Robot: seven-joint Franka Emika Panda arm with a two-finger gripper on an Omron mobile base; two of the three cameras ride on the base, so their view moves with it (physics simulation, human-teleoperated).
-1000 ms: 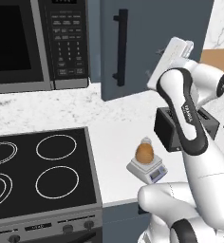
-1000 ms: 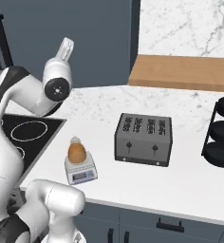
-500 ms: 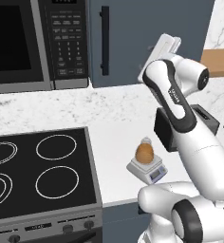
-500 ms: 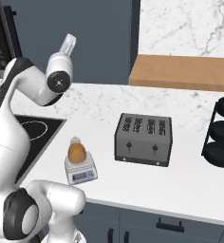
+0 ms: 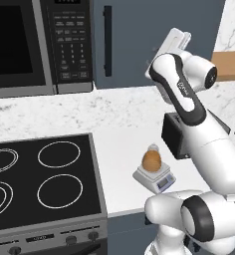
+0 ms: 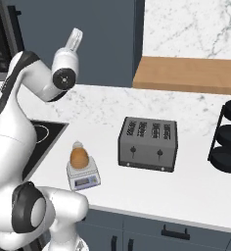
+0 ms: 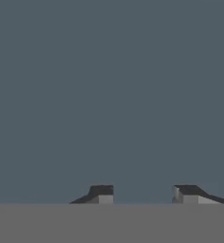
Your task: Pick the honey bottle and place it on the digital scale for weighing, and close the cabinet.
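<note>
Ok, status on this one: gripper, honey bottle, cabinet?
Gripper empty, up against the cabinet door. Honey bottle sits on the digital scale. Nothing in the way.

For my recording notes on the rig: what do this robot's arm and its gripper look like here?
The arm is glossy white, built of rounded tubular links with dark grey to black joint rings and round black end caps; one link carries small dark lettering. No loose cables are visible. The hand is a pale, flat, boxy block. The gripper ends in two small dark fingertips with lighter grey faces.
</note>
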